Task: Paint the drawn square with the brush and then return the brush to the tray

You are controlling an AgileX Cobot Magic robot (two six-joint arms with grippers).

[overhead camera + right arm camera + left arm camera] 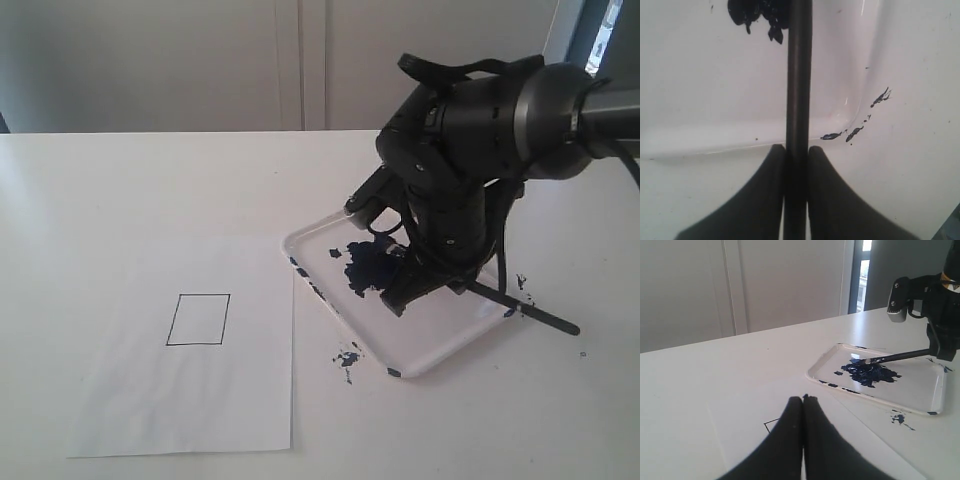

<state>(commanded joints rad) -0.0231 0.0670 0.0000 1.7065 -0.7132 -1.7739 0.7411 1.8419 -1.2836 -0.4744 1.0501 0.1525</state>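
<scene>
Right gripper (797, 152) is clamped on the long thin black-handled brush (798, 75): both black fingers (765, 200) press the handle from either side, no gap showing. The arm sits low over the glossy white rectangular plastic tray (420, 364), on the right part of the white table (100, 200). Brush lies at a shallow tilt, head end in the dark blue paint blob (368, 265) inside the tray. The handle runs out over the tray's rim and past it, above the table on the right. In the left wrist view the silver ferrule (866, 361) sits at the edge of the blob; the bristles are too small to make out

Left gripper (803, 399) has its fingers pressed together with nothing between them and hangs off to the side of the flat white paper sheet (180, 400). It is out of the exterior view

Small black pen-line drawn square (198, 319) is on the paper sheet, left of the tray and well apart from it. Its inside is bare white paper. One corner shows just beside the left gripper's fingertips in the left wrist view

The paper's right edge lies just beside the tray's left corner; touching or not, can't tell. Dark blue splashes (347, 357) mark the table by the tray's near edge, with more by the right rim close to the handle
</scene>
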